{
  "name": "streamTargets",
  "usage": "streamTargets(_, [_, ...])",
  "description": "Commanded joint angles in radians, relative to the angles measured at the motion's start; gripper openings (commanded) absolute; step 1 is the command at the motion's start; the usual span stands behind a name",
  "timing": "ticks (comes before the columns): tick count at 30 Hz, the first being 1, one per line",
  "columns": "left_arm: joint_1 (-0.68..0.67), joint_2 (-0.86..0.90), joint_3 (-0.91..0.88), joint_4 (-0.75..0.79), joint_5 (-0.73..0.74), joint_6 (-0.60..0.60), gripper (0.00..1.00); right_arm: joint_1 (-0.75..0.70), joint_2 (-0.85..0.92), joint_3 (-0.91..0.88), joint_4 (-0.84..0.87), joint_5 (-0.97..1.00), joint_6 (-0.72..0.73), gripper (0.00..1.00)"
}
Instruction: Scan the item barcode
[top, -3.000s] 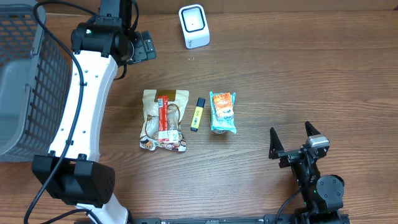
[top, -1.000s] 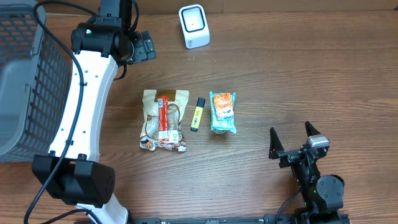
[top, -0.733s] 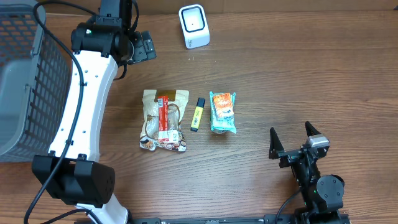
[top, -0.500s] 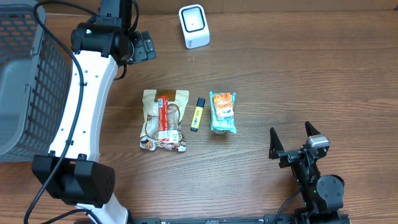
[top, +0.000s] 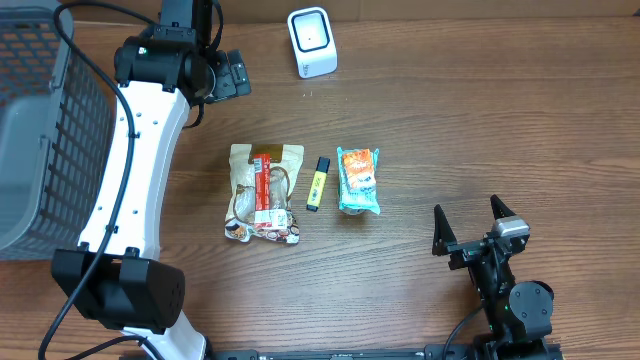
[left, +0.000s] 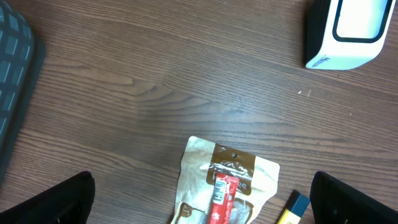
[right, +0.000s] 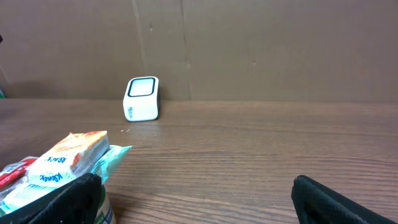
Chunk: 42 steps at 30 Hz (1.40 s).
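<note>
My left jaws stand wide apart with nothing between them. In the left wrist view my two dark fingertips (left: 50, 199) sit at the lower corners, and the snack pouch and the tip of the highlighter show in the gap, down on the worktop. Seen from overhead, these jaws hang above the worktop at about eleven o'clock, at the end of the white left arm (top: 135, 170) that reaches up from its base at seven o'clock.

My right jaws are also spread wide and empty. They sit low at about five o'clock in the overhead view and point toward twelve, with their fingertips (right: 56, 199) at the bottom corners of the right wrist view.

The items to scan lie in a row at the middle of the worktop, and neither pair of jaws touches any of them. The brown snack pouch (top: 264, 193) lies flat. At its three o'clock, just beside it, is the yellow highlighter (top: 317, 184). At the highlighter's three o'clock, a little apart, lies the orange and teal packet (top: 358, 180).

The white scanner (top: 312, 41) stands upright near the twelve o'clock edge, well apart from the row. A grey mesh basket (top: 40, 130) fills the nine to ten o'clock side.
</note>
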Motion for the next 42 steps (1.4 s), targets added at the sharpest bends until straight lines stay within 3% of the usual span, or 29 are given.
streamTargets(1, [-0.002,-0.026,0.022,-0.003,-0.013,0.018,1.00,-0.003,0.000,-0.010,0.007,-0.002,0.007,1.00])
streamTargets(9, [-0.002,-0.026,0.022,-0.003,-0.013,0.018,1.00,-0.003,0.000,-0.010,0.007,-0.003,0.016,1.00])
streamTargets(17, [-0.002,-0.026,0.022,-0.003,-0.013,0.018,1.00,-0.003,0.000,0.029,0.005,-0.004,0.159,1.00])
streamTargets(21, [-0.002,-0.026,0.022,-0.003,-0.013,0.018,1.00,-0.003,0.000,0.123,-0.047,-0.003,0.160,1.00])
streamTargets(27, [-0.002,-0.026,0.022,-0.003,-0.012,0.018,1.00,-0.003,0.052,0.370,-0.263,-0.003,0.159,1.00])
streamTargets(34, [-0.002,-0.026,0.021,-0.003,-0.012,0.018,1.00,-0.003,0.311,0.726,-0.524,-0.034,0.150,1.00])
streamTargets(42, [-0.003,-0.026,0.022,-0.003,-0.013,0.018,1.00,-0.003,0.825,1.235,-0.951,-0.217,0.104,1.00])
